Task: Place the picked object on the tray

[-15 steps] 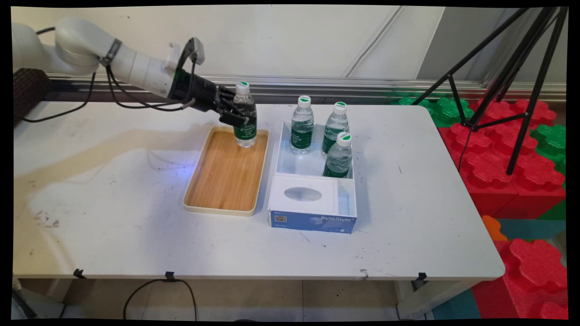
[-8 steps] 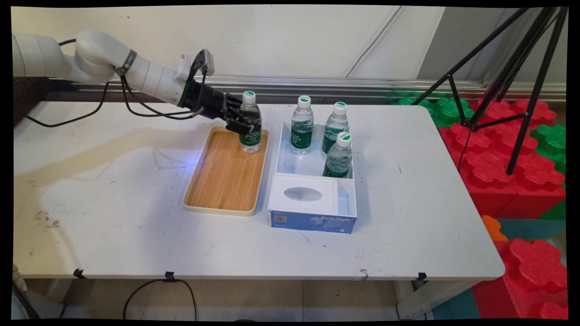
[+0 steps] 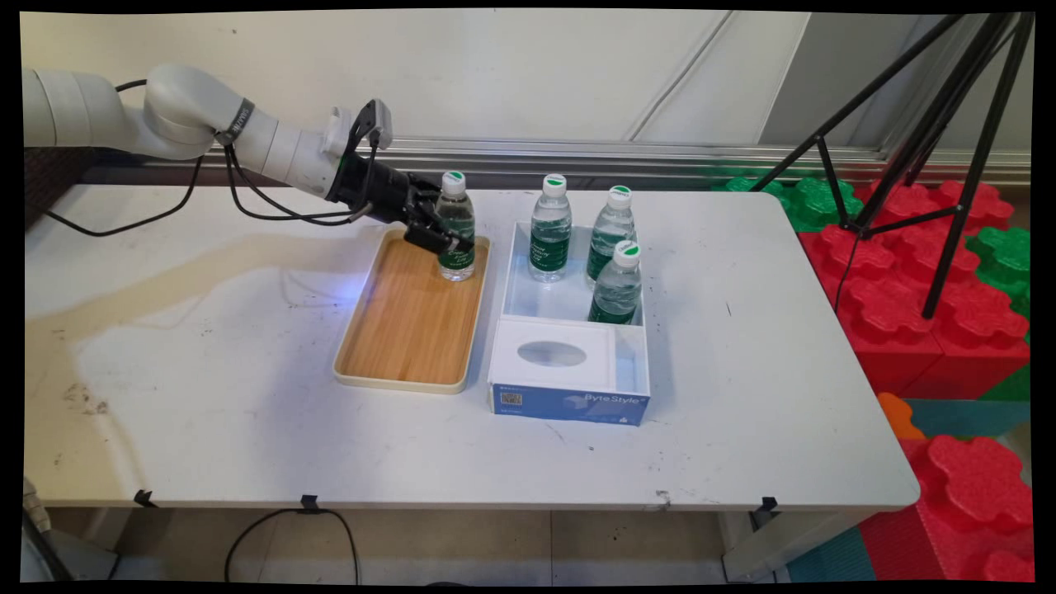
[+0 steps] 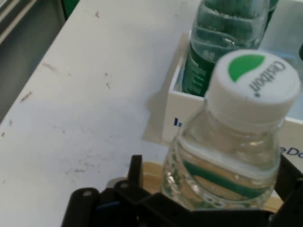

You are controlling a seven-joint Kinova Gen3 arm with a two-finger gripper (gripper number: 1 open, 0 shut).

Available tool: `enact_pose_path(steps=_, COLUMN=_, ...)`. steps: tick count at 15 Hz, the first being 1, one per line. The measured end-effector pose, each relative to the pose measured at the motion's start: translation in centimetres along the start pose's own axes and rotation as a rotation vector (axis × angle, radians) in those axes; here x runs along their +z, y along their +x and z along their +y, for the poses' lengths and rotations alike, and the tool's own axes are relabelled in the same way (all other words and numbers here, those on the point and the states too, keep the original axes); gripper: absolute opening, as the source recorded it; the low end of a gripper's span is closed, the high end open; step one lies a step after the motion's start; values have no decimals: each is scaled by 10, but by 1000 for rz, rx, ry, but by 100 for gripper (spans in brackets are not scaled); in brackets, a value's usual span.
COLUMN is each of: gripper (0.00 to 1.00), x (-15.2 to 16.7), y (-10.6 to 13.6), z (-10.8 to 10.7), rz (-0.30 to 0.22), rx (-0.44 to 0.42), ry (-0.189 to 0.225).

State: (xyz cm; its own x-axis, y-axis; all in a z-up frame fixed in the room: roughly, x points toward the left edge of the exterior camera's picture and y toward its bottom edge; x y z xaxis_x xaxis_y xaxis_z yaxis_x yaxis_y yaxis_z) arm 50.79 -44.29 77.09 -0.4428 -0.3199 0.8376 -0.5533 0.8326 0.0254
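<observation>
white table (image 3: 206, 346), wooden tray (image 3: 408, 330), blue-fronted white box (image 3: 569, 403)

Four water bottles (image 3: 455, 224) are counted, together with one wooden tray (image 3: 410, 330), one white box (image 3: 569, 363) and one black tripod (image 3: 932, 140).

Bottle on tray: clear, green label, white cap with green leaf
Gripper (image 3: 440, 233): black
Tray (image 3: 410, 318): light wood grain, cream rim
Box (image 3: 571, 346): white inside, blue front
Table (image 3: 206, 346): white, brownish stains
</observation>
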Motion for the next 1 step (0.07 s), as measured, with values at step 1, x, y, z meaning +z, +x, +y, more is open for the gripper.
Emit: enact_pose_path(steps=1, gripper=100, x=0, y=-1, z=1, rz=-2, rx=3, ry=-3)
